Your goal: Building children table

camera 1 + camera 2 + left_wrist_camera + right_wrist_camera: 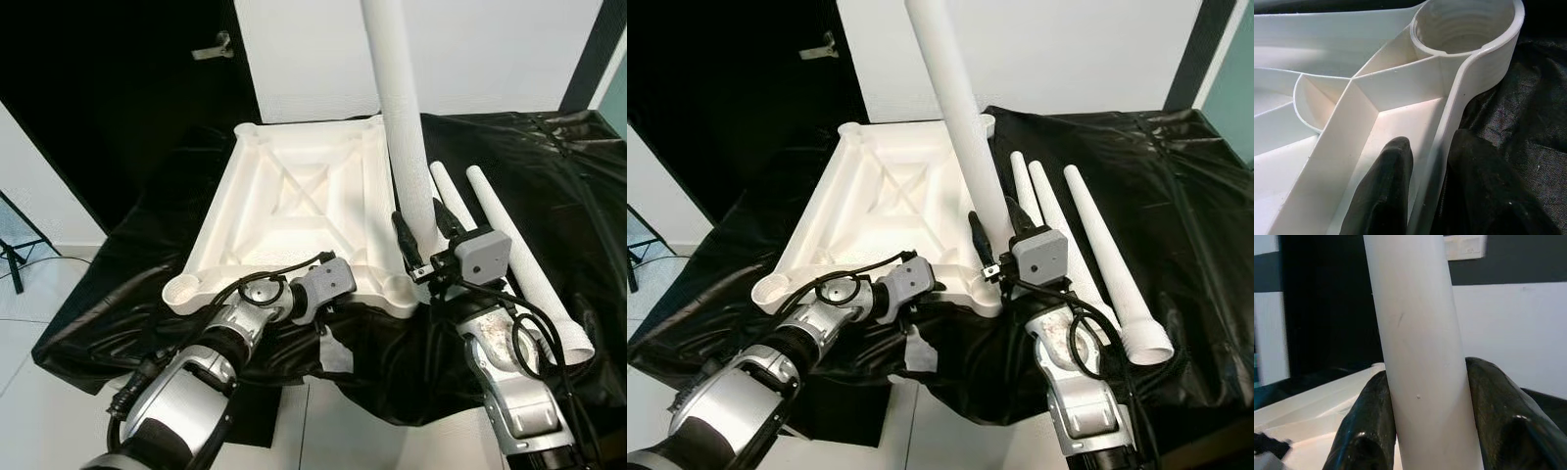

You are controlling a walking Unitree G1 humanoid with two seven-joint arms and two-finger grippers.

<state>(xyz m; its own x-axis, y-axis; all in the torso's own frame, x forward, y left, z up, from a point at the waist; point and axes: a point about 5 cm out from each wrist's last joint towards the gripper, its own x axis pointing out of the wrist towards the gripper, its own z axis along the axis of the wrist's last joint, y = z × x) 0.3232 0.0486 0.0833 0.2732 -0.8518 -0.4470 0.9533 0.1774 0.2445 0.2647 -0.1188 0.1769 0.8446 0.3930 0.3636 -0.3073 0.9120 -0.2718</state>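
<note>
The upright leg fills the right gripper between its fingers; loose legs block just right of it. The tabletop rim fills the left gripper; open cloth lies outside.

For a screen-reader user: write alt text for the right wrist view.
The right gripper clamps a thick white table leg between its two black fingers, the leg rising upright past the top of the picture. Behind it lie part of the white tabletop, a black panel and a white wall.
</note>
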